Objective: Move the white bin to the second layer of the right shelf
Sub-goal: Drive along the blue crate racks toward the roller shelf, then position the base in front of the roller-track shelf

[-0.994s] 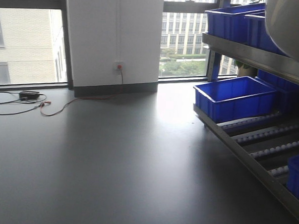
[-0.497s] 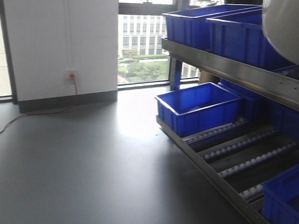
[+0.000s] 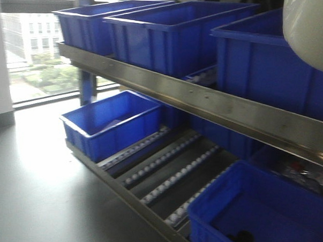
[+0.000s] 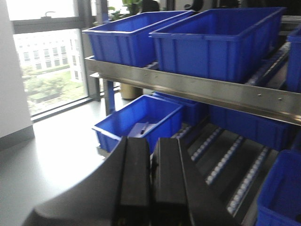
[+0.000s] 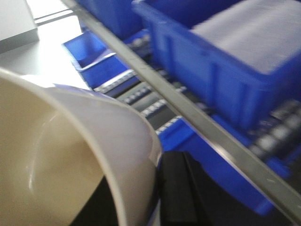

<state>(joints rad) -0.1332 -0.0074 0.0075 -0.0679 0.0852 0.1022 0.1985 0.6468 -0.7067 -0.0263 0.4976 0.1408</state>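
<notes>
White bin [image 3: 313,31] hangs high by the blue crates [image 3: 170,35], its rim pinched in the right gripper [image 5: 160,197]. It looks light, stiff and slippery, so the rim seems the best hold. The left gripper [image 4: 151,146] is closed, empty.

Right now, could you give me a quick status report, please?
Left tool shut, empty. Right tool shut on white bin, held high, not yet shelved. Blue crates line the second layer; lower rollers partly free.
</notes>
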